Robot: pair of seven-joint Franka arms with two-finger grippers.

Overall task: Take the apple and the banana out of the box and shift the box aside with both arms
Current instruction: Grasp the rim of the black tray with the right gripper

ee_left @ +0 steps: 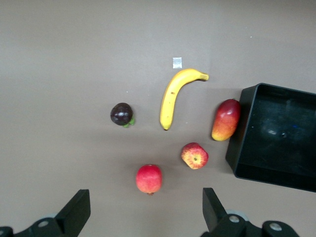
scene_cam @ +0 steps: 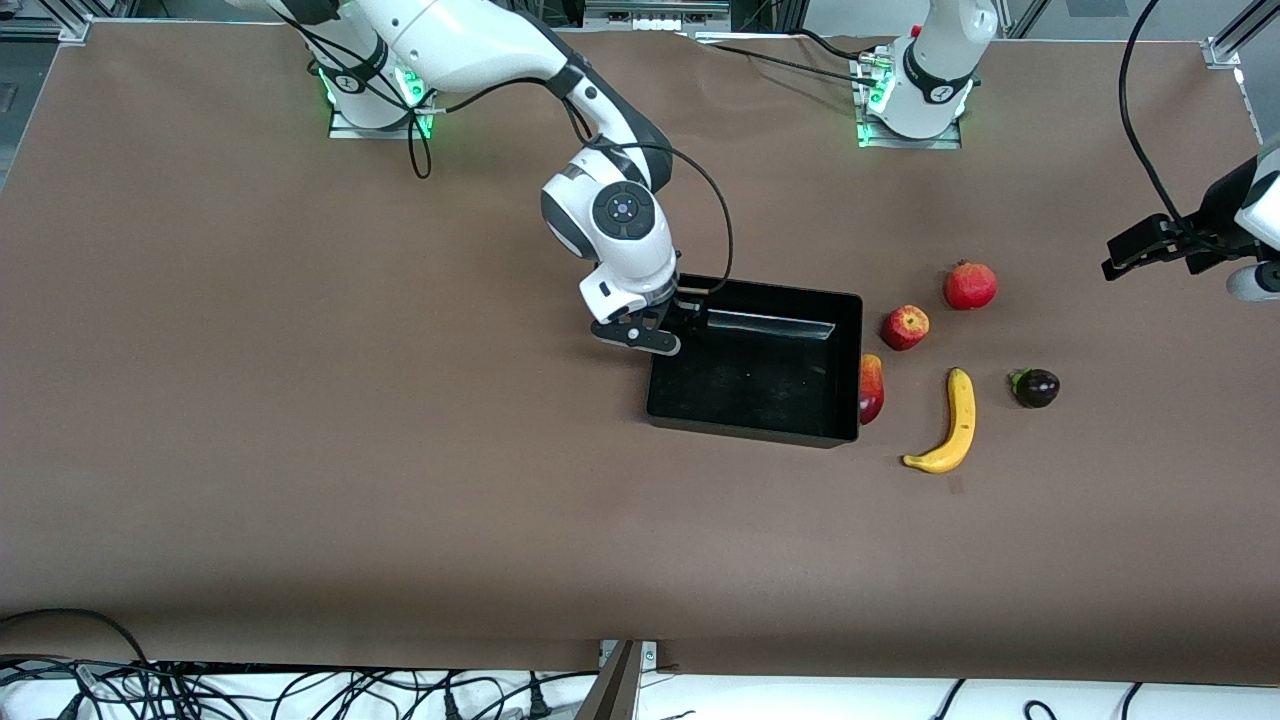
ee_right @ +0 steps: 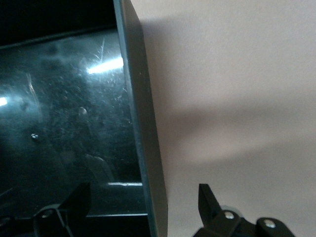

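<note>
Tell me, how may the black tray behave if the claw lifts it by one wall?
The tray looks thin and empty, so probably light. Gripped at one wall by the right claw, it would likely tilt or flex. Its glossy plastic may slip.

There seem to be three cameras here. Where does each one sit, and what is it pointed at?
Front view: high across the table, facing both arm bases; shows the right gripper at a corner of the black tray, the fruits, and the left gripper waiting over bare table.
Left wrist view: on the left wrist, looking down over its open fingers at the banana, other fruits and the tray's end.
Right wrist view: on the right wrist, close above the tray wall, one finger on each side.
Shared: all three show the tray.
</note>
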